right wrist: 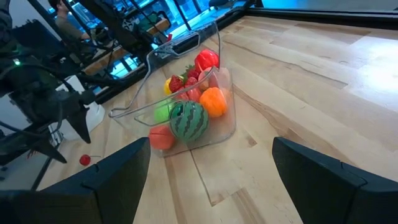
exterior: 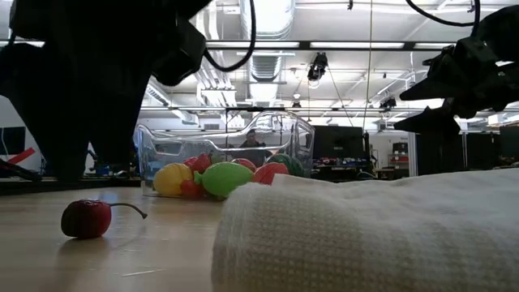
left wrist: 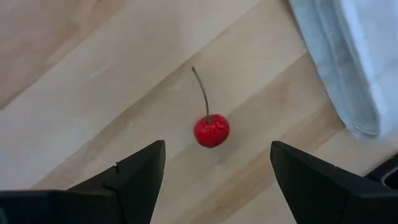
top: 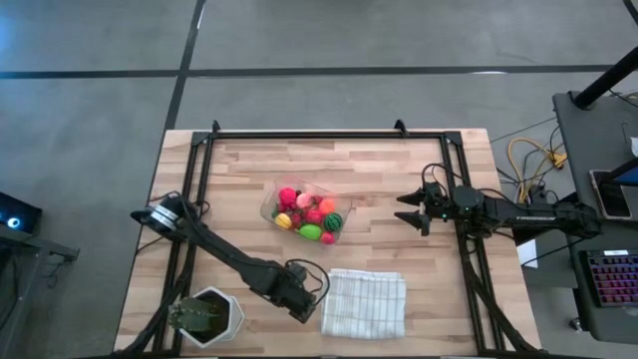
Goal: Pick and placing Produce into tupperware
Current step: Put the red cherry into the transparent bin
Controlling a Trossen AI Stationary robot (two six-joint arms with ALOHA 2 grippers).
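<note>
My left gripper (left wrist: 214, 171) hangs over the table's (top: 249, 175) near edge, between the plant pot (top: 211, 317) and the cloth (top: 365, 302), fingers spread wide and holding nothing. Through its wrist camera I see a red cherry (left wrist: 211, 130) lying on bare wood between the two fingertips, touching neither. Its thin stem runs nearly straight away from the gripper, leaning slightly off that line; the cherry's long axis follows the stem, fruit end nearest the fingers. In the low view the cherry (exterior: 86, 218) sits alone on the wood, stem arching towards the cloth (exterior: 365, 235), apart from it.

The tupperware (top: 269, 202) sits near the table's middle, long axis on a diagonal, well apart from the cherry. It holds the rest of the produce (top: 309, 214): pink, orange, yellow and green pieces plus a striped melon ball (right wrist: 188, 121) at the corner nearest my right arm.

My right gripper (top: 411, 213) waits above the table's right side, pointing at the tupperware, fingers apart and empty
</note>
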